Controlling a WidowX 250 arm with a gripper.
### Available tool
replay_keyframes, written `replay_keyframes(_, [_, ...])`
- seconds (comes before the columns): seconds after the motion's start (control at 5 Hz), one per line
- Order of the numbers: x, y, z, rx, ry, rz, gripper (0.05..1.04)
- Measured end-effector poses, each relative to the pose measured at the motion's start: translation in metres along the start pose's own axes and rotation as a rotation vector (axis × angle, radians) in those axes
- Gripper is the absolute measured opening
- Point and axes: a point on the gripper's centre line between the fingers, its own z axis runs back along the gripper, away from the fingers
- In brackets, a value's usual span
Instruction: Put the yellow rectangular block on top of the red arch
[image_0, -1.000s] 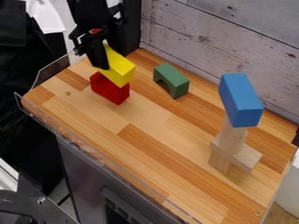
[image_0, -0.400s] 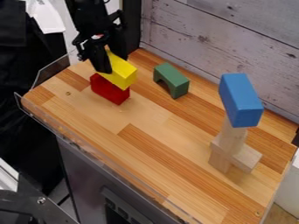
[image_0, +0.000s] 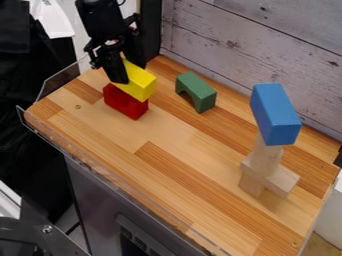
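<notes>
At the upper left, the black gripper (image_0: 127, 67) is shut on the yellow rectangular block (image_0: 141, 85), one finger in front of it and the other behind. Directly below is the red arch (image_0: 125, 101), resting on the wooden surface. The yellow block appears to lie on the arch's top and looks roughly level. Its left end is partly covered by the front finger, and the contact line between the two blocks is partly hidden.
A green arch (image_0: 196, 92) stands right of the red one. Farther right, a blue block (image_0: 275, 114) tops a stack of plain wooden blocks (image_0: 265, 160). A grey plank wall (image_0: 257, 42) bounds the back; a clear rim edges the wooden top (image_0: 167, 165).
The gripper and yellow block have come down slightly and to the right, and the block has gone from tilted to more level. The red arch has kept its place.
</notes>
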Motion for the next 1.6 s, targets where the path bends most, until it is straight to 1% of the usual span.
replay_keyframes(0.6, [0.0072, -0.0041, -0.0041, 0.016, 0.029, 0.008, 0.555])
replay_keyframes(1.0, [0.0089, -0.0030, -0.0044, 0.019, 0.032, 0.015, 0.555])
replay_keyframes(1.2, [0.0088, -0.0010, -0.0050, 0.025, 0.038, 0.014, 0.601])
replay_keyframes(1.4, [0.0067, 0.0014, -0.0047, 0.038, 0.054, -0.001, 0.900])
replay_keyframes(1.6, [0.0064, 0.0038, -0.0047, 0.055, 0.054, -0.010, 1.004])
